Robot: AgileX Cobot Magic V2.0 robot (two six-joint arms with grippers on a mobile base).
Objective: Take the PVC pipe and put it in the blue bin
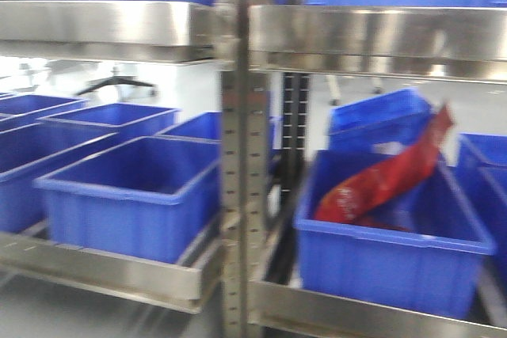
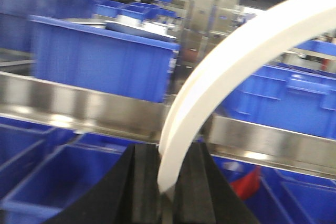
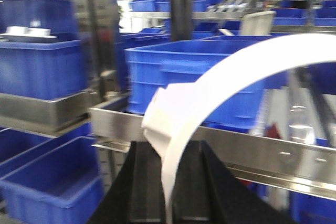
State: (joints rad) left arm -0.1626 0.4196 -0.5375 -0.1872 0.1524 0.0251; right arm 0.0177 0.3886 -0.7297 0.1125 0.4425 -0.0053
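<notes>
1 blue bin (image 1: pixel 380 275) holds a red packet (image 1: pixel 380 184); left gripper (image 2: pixel 168 157) and right gripper (image 3: pixel 169 153) clench PVC pipe (image 2: pixel 205 82).

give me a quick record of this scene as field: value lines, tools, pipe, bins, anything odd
setting: steel shelving carrying rows of blue bins
right tool: closed on the PVC pipe, white and curved, blunt end showing
left tool: closed on a white curved piece; same pipe or a second one, cannot tell
pipe in a bin: not yet
other item: red packet leaning in the right front bin
image quality: all three views blurred
</notes>
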